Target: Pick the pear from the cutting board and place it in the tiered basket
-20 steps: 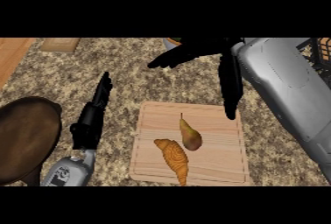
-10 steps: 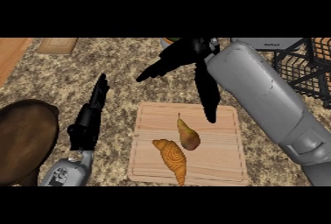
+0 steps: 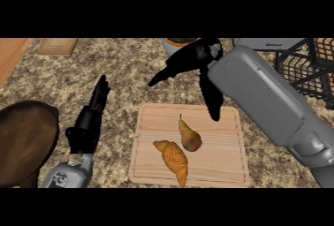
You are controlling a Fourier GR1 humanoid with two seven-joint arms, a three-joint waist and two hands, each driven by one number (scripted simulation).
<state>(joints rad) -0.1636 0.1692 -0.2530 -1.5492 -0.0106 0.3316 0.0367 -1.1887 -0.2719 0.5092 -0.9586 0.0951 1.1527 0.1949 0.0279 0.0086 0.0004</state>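
Observation:
A brown-green pear lies on the light wooden cutting board, its stem pointing away from me. My right hand hangs open over the board's far edge, fingers spread left and thumb reaching down toward the board just right of the pear's stem, not touching the pear. The black wire tiered basket stands at the far right, partly behind my right forearm. My left hand rests open, fingers straight, left of the board.
An orange croissant-like pastry lies on the board beside the pear. A dark round pan sits at the left edge. A pot stands at the back behind my right hand. A wooden strip lies far left.
My right hand and forearm have swung left and toward me, coming over the board's far edge nearer the pear. The left hand has stayed put.

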